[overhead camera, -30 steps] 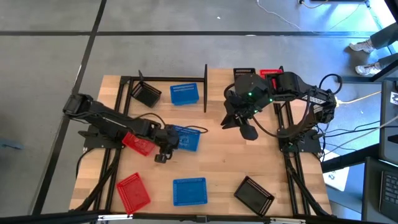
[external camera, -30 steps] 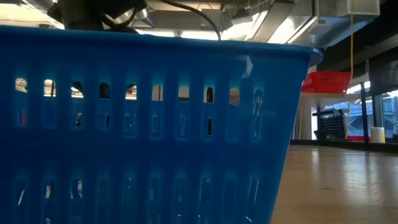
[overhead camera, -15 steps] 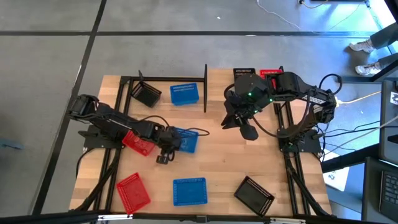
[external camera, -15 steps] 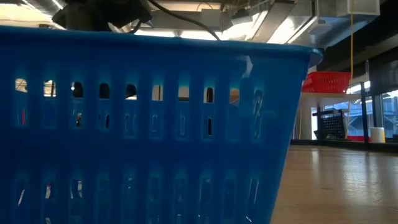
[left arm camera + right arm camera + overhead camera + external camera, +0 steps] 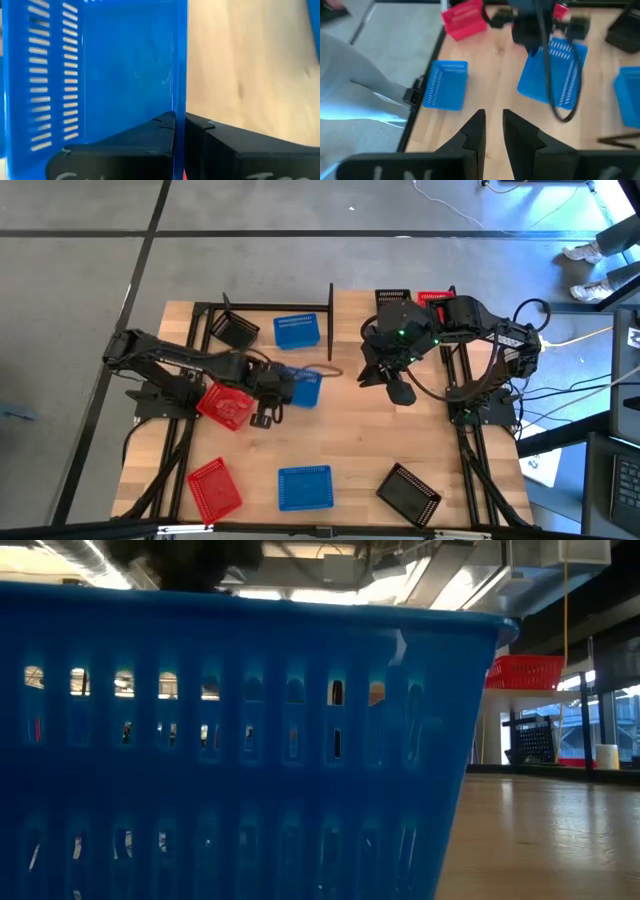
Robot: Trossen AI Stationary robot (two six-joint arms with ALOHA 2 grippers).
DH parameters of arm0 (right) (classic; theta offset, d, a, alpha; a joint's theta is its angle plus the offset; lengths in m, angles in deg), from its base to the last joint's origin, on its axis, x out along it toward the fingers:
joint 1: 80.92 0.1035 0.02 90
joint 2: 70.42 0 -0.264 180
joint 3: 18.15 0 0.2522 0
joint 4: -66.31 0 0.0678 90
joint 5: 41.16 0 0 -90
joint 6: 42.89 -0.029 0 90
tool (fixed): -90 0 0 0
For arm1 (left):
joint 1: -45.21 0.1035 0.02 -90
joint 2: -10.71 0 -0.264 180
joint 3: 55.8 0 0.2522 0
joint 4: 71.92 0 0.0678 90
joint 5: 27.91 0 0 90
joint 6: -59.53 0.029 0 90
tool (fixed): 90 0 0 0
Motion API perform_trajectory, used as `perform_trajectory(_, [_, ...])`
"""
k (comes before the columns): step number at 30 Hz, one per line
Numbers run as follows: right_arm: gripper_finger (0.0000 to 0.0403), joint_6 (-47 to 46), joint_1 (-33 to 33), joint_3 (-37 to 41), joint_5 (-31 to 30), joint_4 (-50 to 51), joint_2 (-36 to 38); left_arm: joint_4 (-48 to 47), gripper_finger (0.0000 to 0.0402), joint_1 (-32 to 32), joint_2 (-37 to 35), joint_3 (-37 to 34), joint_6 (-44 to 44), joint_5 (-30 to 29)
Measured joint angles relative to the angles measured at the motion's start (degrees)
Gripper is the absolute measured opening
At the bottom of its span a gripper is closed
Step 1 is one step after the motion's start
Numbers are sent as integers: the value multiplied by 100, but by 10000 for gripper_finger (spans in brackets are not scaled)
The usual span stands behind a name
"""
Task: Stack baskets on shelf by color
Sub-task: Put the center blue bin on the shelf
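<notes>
Since the earlier frame the left claw (image 5: 272, 402) has clamped on the wall of a blue basket (image 5: 300, 388), centre-left on the worktop (image 5: 350, 440). Shelf (image 5: 270, 308) lies toward upper left. Right claw (image 5: 385, 385) hangs apart, probably empty.

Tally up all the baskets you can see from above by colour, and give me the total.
Blue baskets: 3
Red baskets: 3
Black baskets: 3
Total: 9
</notes>
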Motion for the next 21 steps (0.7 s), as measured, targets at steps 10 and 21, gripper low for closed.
perform_trajectory(10, [64, -249, 2, 0, -1476, 326, 98, -802, 0, 573, -287, 1722, -1328, -1050])
perform_trajectory(21, [64, -316, -18, 0, -1991, 307, 75, -458, 0, 1019, 218, 2806, 106, -1645])
